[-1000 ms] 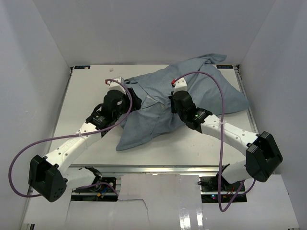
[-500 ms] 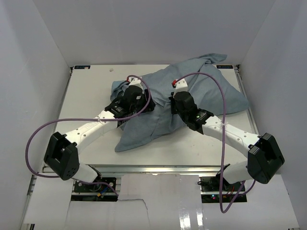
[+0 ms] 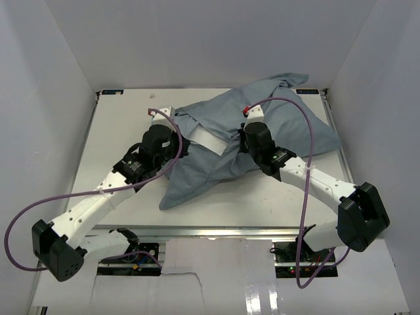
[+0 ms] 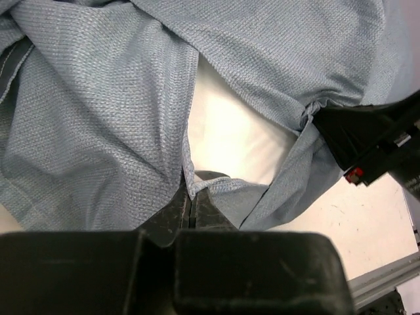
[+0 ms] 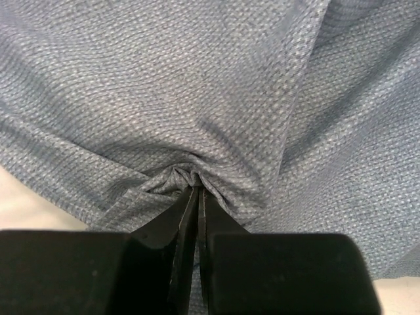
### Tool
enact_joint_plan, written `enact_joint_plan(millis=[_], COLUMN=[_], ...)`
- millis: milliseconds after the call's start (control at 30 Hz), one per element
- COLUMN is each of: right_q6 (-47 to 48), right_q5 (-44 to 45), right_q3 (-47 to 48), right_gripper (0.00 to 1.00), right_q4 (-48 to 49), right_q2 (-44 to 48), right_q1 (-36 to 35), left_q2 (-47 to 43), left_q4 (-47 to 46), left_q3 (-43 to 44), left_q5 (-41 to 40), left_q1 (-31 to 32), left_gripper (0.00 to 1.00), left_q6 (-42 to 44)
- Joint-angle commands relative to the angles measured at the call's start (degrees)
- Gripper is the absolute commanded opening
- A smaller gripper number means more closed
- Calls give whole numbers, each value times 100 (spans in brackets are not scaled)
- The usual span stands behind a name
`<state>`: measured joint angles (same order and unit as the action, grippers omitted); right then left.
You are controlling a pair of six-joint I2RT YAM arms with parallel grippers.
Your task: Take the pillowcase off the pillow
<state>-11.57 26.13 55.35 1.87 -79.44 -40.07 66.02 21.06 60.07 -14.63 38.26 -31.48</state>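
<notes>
The pillowcase (image 3: 289, 125) lies crumpled across the far middle and right of the counter (image 3: 118, 131), with only a plain grey-blue weave showing. A narrow strip of the white pillow (image 3: 211, 142) shows through the opening between the two arms.

The left fingers (image 4: 190, 205) are pressed fully together on the cloth hem at the edge of that opening, just beside the bare pillow. The right fingers (image 5: 197, 203) are also closed tight, pinching a small puckered gather of the fabric, with creases fanning out from the pinch.

The cover looks thin, light and limp. It should fold and drag rather than slide as a sheet, and a pinched tuck may slip free under a hard pull. The pillow seems soft and bulky, so it will likely bunch against the mouth of the cover. The hem around the opening looks like the best place to hold, since it spreads the mouth. A hold further back on the cover could draw it off the filling.

Most of the pillow is hidden inside the cloth, so its outline is a guess from the bulges. Neither wrist view shows whether each pinch holds a single layer or some pillow as well. How wide the opening runs is hidden under the folds and the arms.
</notes>
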Motion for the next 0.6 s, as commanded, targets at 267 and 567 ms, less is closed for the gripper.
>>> enact_joint_plan(millis=[267,567], right_q6=[-29,260], right_q5=[-38,-1320], right_q3=[19,90], right_gripper=[8,16], right_q4=[191,95], right_q2=[157,481], right_q1=[193,-17], left_q2=[-1205,-1153], left_q4=[672,-365], left_q3=[-1399,-2457], left_q5=[-1217,-392], left_q1=[6,6], left_gripper=[0,0], left_q6=[-735,-1105])
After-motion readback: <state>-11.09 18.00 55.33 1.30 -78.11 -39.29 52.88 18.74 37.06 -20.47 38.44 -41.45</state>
